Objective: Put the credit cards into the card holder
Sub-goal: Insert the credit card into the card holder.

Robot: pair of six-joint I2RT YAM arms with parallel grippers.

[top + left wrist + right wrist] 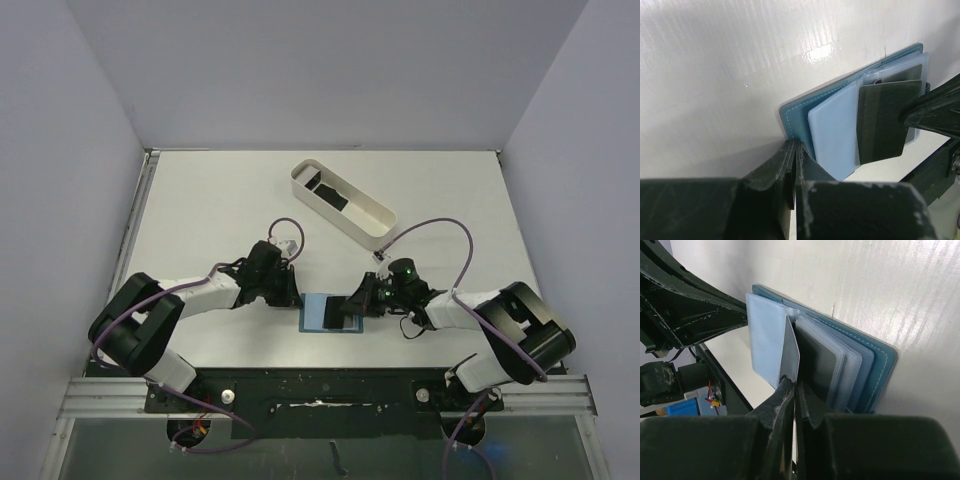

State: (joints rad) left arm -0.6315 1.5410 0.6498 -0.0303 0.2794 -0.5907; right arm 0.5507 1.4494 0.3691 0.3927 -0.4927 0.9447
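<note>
White bench (200, 200) carries the open teal-blue folding card holder (318, 312). My left pincer (792, 150) clamps its cover; my right pincer (794, 385) grips a thin dark card (882, 120) at the pockets, seemingly not seated. Black cards (328, 190) remain in the long white oval tray (368, 208).

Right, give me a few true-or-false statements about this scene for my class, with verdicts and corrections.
1. The wallet lies open on the table. True.
2. The right jaws grip a card at the wallet. True.
3. The tray is empty. False: dark cards lie in it.
4. The left jaws hang open, clear of the wallet. False: they are shut on its edge.
5. No wallet pocket holds anything. False: the right wrist view shows a pocketed card.
</note>
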